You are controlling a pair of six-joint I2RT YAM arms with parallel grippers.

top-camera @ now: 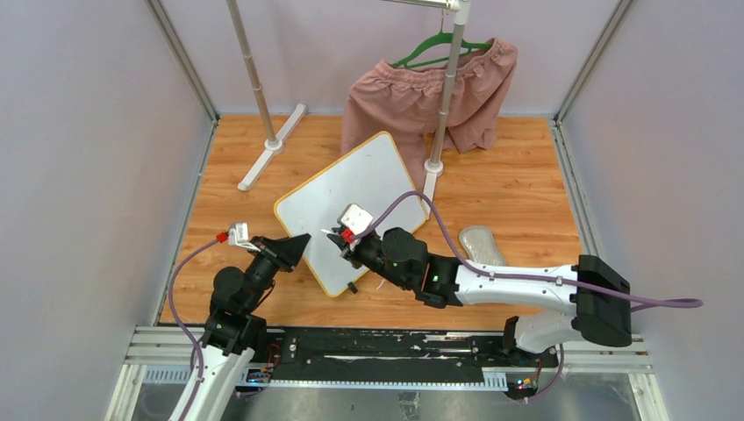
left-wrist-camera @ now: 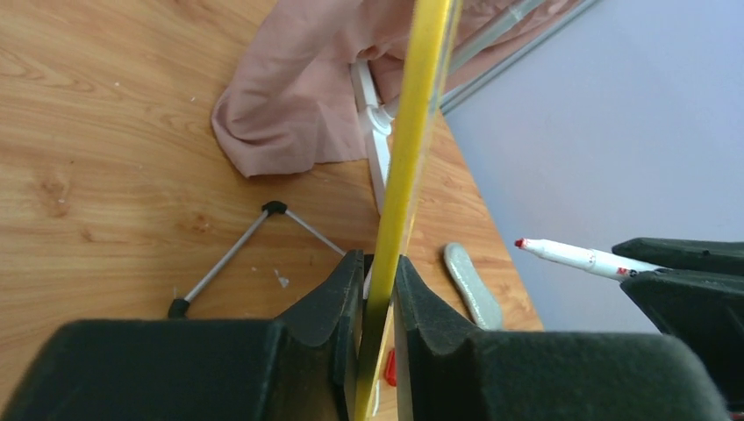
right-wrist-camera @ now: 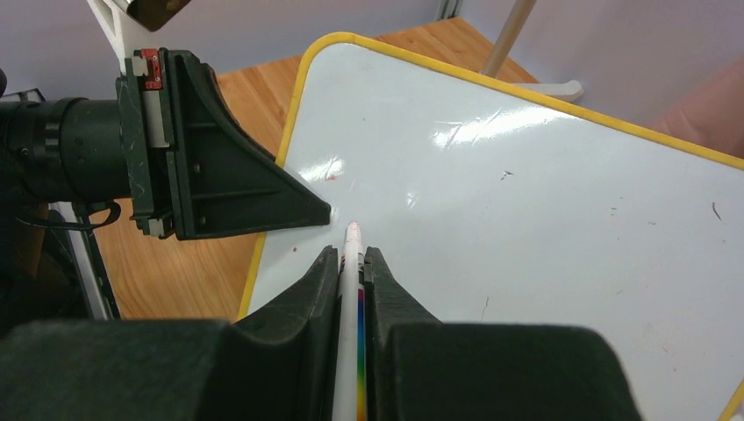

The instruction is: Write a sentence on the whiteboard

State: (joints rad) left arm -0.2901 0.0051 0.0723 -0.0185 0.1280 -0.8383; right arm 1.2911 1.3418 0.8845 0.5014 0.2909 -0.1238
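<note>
Both clamp tight: left end effector [left-wrist-camera: 379,263] on the whiteboard [right-wrist-camera: 526,219], right end effector [right-wrist-camera: 351,256] on the marker [right-wrist-camera: 354,237]. If you push hard, the board may slip.

Bright even light, glare on whiteboard [right-wrist-camera: 526,202], sharp

The whiteboard [right-wrist-camera: 544,202] has a smooth, glossy white face that throws bright glare, set in a smooth yellow frame that looks like plastic. The desk [left-wrist-camera: 105,132] shows pale wood grain with a soft sheen. The left hand [left-wrist-camera: 379,272] and right hand [right-wrist-camera: 351,263] have matt black, slightly grainy plastic fingers. The marker [left-wrist-camera: 579,257] has a smooth white plastic barrel. The pink shorts [top-camera: 412,96] are matt, creased cloth; the rack pole [top-camera: 254,79] is dull grey metal.
</note>
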